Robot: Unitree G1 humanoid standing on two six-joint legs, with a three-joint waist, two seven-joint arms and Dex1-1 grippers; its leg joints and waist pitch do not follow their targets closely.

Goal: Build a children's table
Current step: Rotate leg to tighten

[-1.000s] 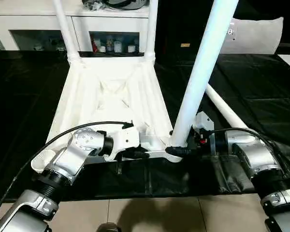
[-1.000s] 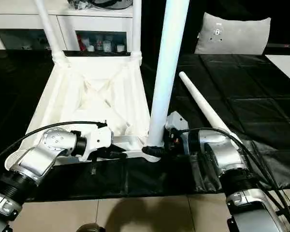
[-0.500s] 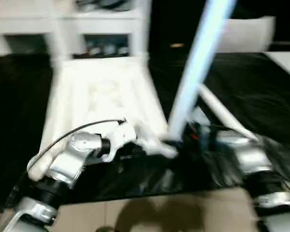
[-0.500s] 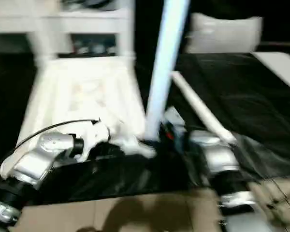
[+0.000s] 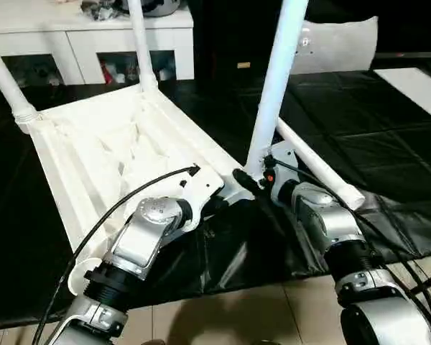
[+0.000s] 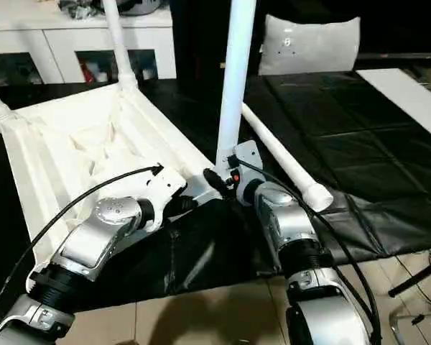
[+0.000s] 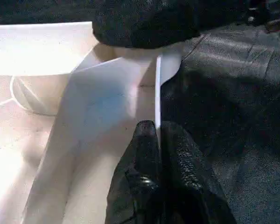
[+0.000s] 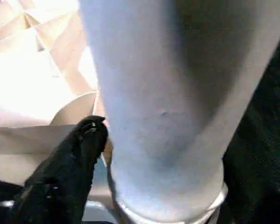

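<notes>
In your left eye view the camera has swung since a second ago: the upturned table top (image 5: 122,154) now lies skewed on the black mat (image 5: 388,136), its two far legs (image 5: 140,43) shifted left. The near right leg (image 5: 276,79) stands upright in its corner socket as before, and the loose leg (image 5: 312,162) lies just right of it. Your right gripper (image 5: 246,180) holds that upright leg at its base. The right eye view shows the white cabinet (image 6: 79,43) beyond.

Your left wrist view shows the left gripper (image 7: 157,140) pinched shut on the table top's thin near rim.

Your right wrist view shows one black finger (image 8: 70,158) pressed against the leg.
</notes>
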